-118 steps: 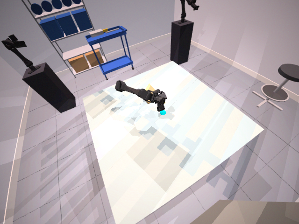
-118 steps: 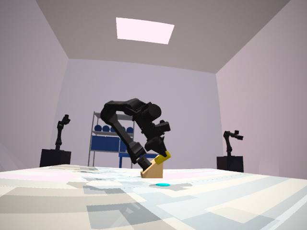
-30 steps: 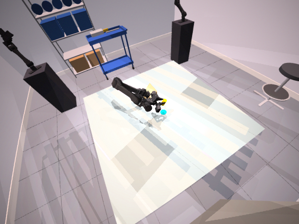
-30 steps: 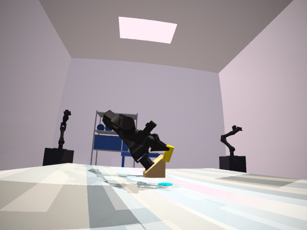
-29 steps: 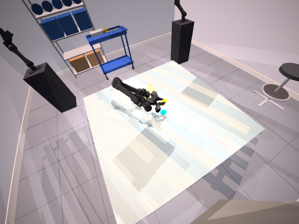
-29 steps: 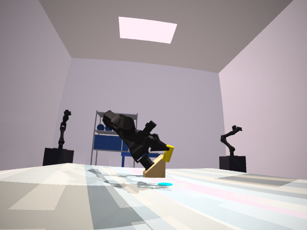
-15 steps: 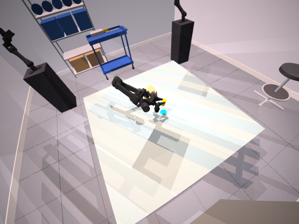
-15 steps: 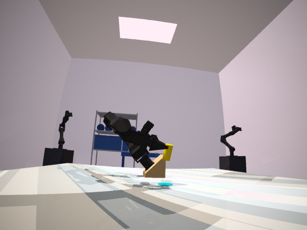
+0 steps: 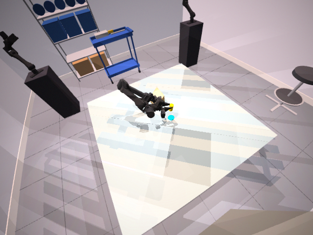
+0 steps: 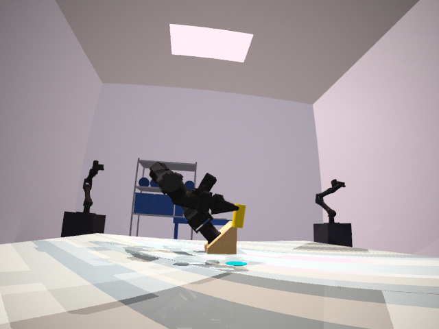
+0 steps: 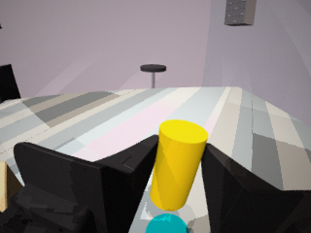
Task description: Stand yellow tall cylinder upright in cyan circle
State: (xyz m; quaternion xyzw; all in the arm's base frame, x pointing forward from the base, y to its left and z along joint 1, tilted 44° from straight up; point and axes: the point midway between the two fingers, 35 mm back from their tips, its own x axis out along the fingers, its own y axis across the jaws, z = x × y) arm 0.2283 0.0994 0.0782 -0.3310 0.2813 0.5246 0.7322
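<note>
- Above the pale tabletop (image 9: 141, 164) (image 10: 141, 311) (image 11: 146, 112), we are seeing a yellow cylinder (image 9: 171, 106) (image 10: 239, 216) (image 11: 178, 165) hanging in midair, nearly upright and leaning slightly.
- At the end of a black arm (image 9: 131, 94) (image 10: 173, 184), we are watching the gripper (image 9: 170, 106) (image 10: 237, 208) (image 11: 181, 144) pinching that cylinder near its upper end, one finger pressing on each side.
- Lower down, we are finding the cyan circle (image 9: 170, 117) (image 10: 236, 263) (image 11: 166, 224) lying flat on the table, near the cylinder in the top view but apart from it.
- Beside the arm, we are noticing a tan wedge (image 9: 157, 93) (image 10: 226, 244) (image 11: 3, 186) resting on the tabletop; from outside, the cylinder's lower end is appearing near its peak, though we cannot tell how close the two are standing.
- Across the room, we are spotting a blue cart (image 9: 112, 37) (image 10: 177, 221) standing by a shelf unit (image 9: 83, 55) (image 10: 166, 164).
</note>
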